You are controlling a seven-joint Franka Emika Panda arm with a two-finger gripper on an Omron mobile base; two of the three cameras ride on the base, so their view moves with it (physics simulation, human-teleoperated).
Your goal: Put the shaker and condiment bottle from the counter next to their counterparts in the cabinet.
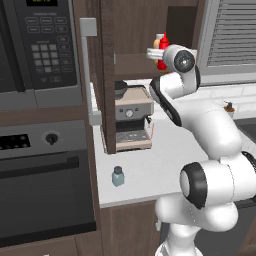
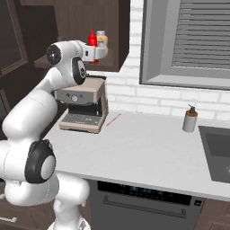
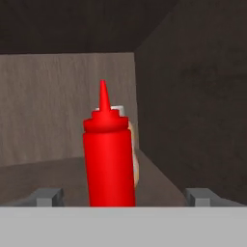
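The shaker (image 1: 118,176) waits on the worktop (image 1: 165,165), below the cabinet (image 1: 131,30). From the right, condiment bottle (image 2: 93,40) stands shelved there. Hand view: gripper (image 3: 124,195) spread wide, empty. Probably light, slick: grasp mid-body.

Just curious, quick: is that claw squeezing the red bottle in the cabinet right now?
Gripper: open, holding nothing; the red condiment bottle stands between its spread fingertips.

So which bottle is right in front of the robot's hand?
The red condiment bottle with the pointy nozzle, standing on the cabinet shelf between the open hand. The peach-orange bottle sits behind it, and the grey soap dispenser is down by the sink.
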